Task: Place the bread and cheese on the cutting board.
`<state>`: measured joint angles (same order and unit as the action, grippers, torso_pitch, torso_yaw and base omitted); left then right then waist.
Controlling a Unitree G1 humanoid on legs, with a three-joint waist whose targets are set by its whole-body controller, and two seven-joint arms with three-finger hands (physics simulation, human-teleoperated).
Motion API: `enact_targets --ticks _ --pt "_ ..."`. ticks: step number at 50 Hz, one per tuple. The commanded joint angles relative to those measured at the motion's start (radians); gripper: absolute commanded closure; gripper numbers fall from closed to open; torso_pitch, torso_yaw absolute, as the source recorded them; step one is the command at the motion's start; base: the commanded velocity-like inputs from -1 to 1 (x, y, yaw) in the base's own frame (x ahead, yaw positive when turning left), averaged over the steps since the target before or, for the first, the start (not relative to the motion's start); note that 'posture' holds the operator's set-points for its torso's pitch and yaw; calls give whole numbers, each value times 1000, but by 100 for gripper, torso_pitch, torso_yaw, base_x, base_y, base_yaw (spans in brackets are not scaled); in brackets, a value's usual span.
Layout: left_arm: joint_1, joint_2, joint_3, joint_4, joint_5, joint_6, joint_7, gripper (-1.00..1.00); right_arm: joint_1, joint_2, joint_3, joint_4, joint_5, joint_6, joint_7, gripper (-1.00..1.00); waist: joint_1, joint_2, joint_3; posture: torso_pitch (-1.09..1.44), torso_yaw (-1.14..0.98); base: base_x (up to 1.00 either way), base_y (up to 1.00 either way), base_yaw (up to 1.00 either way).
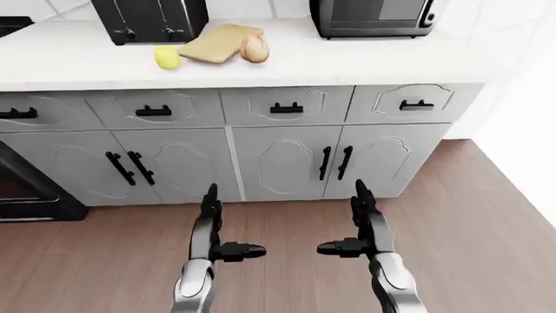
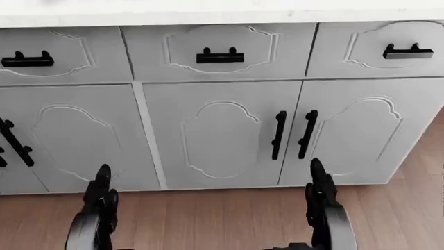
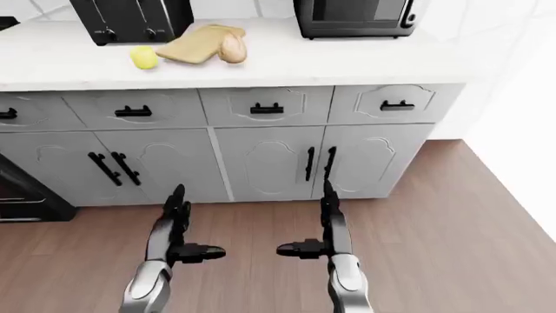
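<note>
In the left-eye view a tan cutting board [image 1: 216, 43] lies on the white counter [image 1: 347, 62], just right of a black toaster [image 1: 149, 19]. A pale brown bread roll [image 1: 255, 47] rests at the board's right edge; I cannot tell whether it lies on the board. A yellow piece of cheese [image 1: 167, 57] sits on the counter by the board's lower left corner. My left hand [image 1: 233, 225] and right hand [image 1: 341, 220] hang low over the floor, well below the counter. Both are open and hold nothing.
A black microwave [image 1: 373, 16] stands on the counter at the top right. Grey drawers and cabinet doors [image 1: 287, 160] with black handles fill the space under the counter. A dark oven [image 1: 26, 192] is at the left edge. Wood floor [image 1: 487, 222] runs to a white wall on the right.
</note>
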<state>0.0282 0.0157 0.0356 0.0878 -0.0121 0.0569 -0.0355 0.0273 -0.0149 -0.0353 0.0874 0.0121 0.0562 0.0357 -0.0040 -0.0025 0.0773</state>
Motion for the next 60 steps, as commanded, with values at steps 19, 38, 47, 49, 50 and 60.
enact_targets --ticks 19,38,47,49,50,60 --pt "-134 51 67 -458 -7 363 -11 -100 -135 -68 -40 -542 -50 611 71 -100 13 -6 -88 0 0 0 0 0" --pt "-353 141 137 -788 -40 809 -40 -100 -344 -166 -66 -872 -86 970 222 -100 11 -3 -78 0 0 0 0 0" --pt "-380 164 163 -821 -61 848 -35 -100 -386 -166 -75 -912 -126 995 272 -100 6 7 -59 0 0 5 1 0" --pt "-382 166 164 -828 -65 857 -33 -100 -386 -164 -75 -912 -126 993 276 -100 5 6 -55 0 0 11 2 0" --pt "-380 164 163 -828 -66 856 -32 -100 -387 -163 -75 -909 -127 991 276 -100 4 5 -56 0 0 11 2 0" --pt "-356 153 137 -826 -56 834 -32 -100 -374 -154 -72 -908 -129 982 282 -100 4 36 -52 0 0 11 2 0"
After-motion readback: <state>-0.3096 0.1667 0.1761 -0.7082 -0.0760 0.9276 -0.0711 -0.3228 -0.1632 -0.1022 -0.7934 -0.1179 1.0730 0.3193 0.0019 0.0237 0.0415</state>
